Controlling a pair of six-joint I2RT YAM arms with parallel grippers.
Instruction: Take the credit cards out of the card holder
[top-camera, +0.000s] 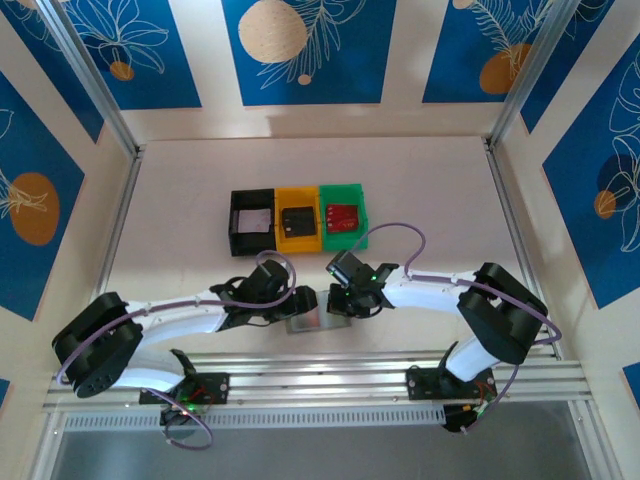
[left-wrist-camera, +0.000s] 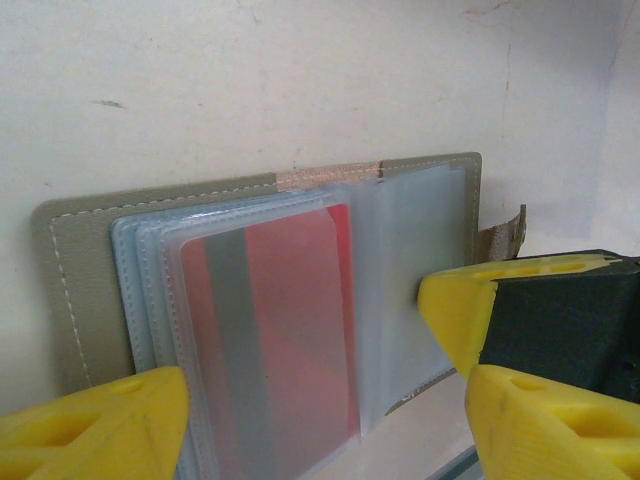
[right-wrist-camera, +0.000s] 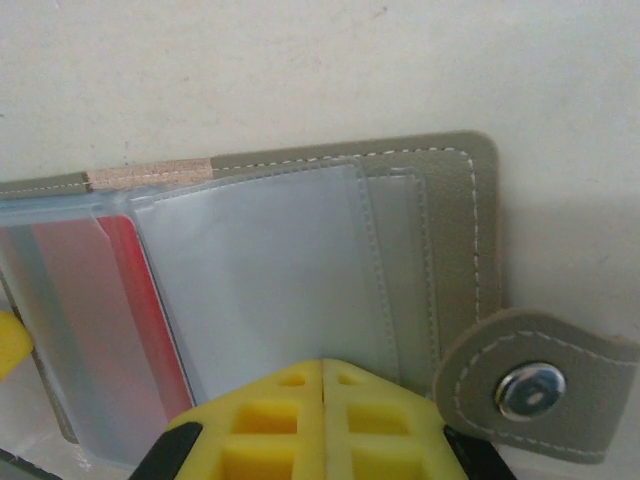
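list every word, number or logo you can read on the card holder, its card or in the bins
No readable text anywhere.
On the red card in the card holder: only a grey stripe, no print visible.
On the snap button: plain metal, no mark.
In the black bin, yellow bin and green bin: contents too small to read.

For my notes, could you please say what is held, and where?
Left gripper: nothing. Right gripper: shut against the card holder's clear sleeve; pinch cannot be told.

White arms (top-camera: 190, 318) with black joints, purple cables (top-camera: 395, 228), yellow fingers (right-wrist-camera: 270, 420).
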